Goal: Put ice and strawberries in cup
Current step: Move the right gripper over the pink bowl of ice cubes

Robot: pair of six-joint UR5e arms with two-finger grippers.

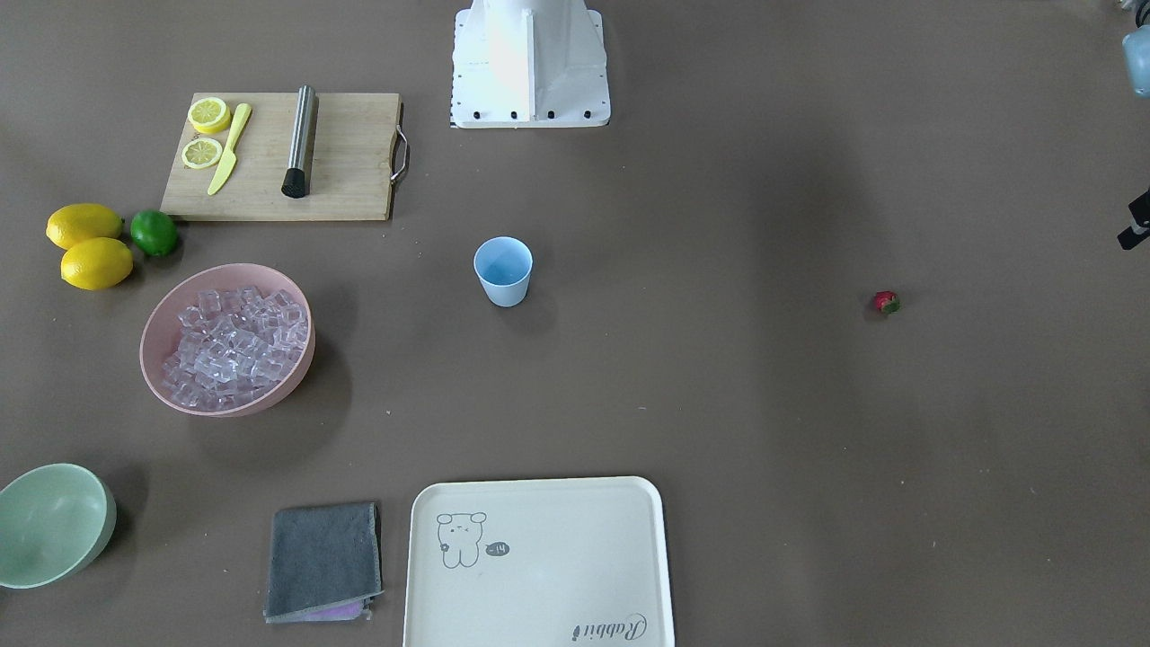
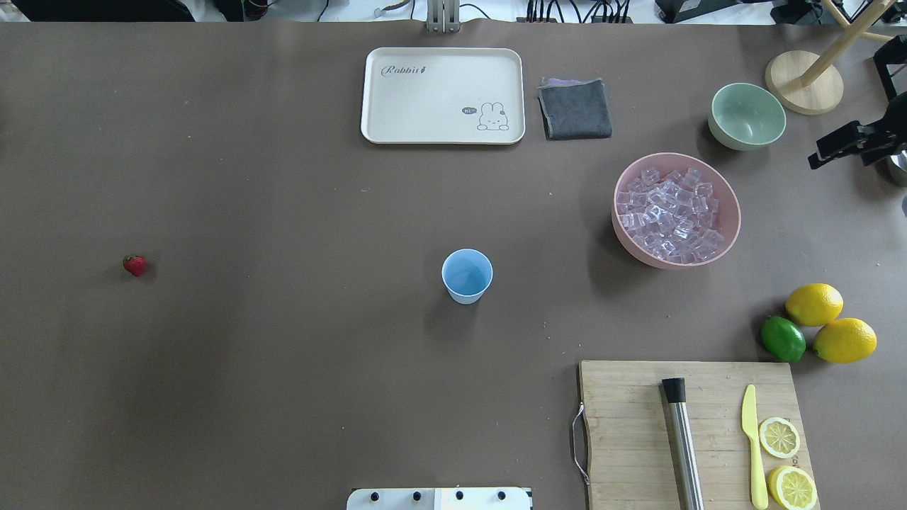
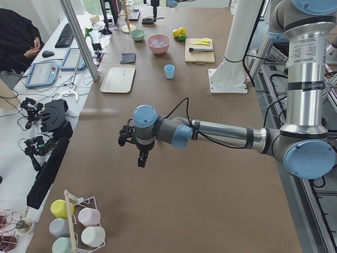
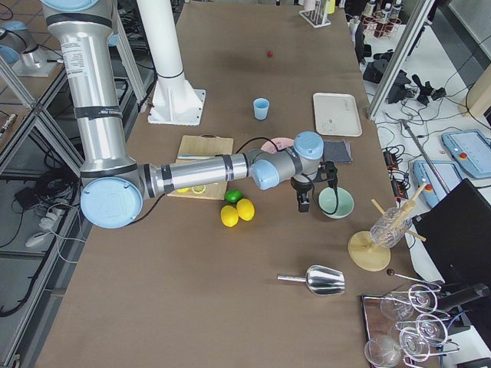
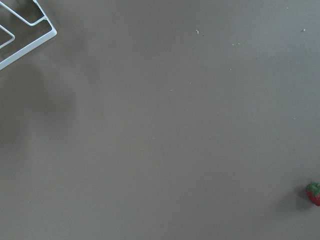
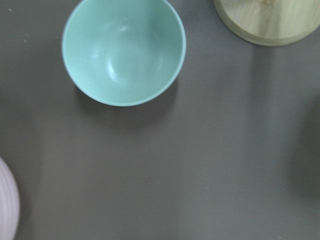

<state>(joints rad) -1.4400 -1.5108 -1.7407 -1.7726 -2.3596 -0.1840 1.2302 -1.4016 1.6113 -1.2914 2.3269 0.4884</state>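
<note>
The light-blue cup (image 2: 467,275) stood upright near the middle of the overhead view. The ice (image 2: 669,216) was heaped in the pink bowl (image 2: 633,249) toward the upper right, and the strawberry (image 2: 134,265) lay on the table (image 2: 283,368) at the far left, well apart from both. The left wrist view clipped that berry at its lower right edge, while the left claw (image 3: 141,161) hung above bare table and the right claw (image 4: 304,204) hung near the pale-green bowl (image 4: 342,205); whether either was spread or pressed together could not be told.
</note>
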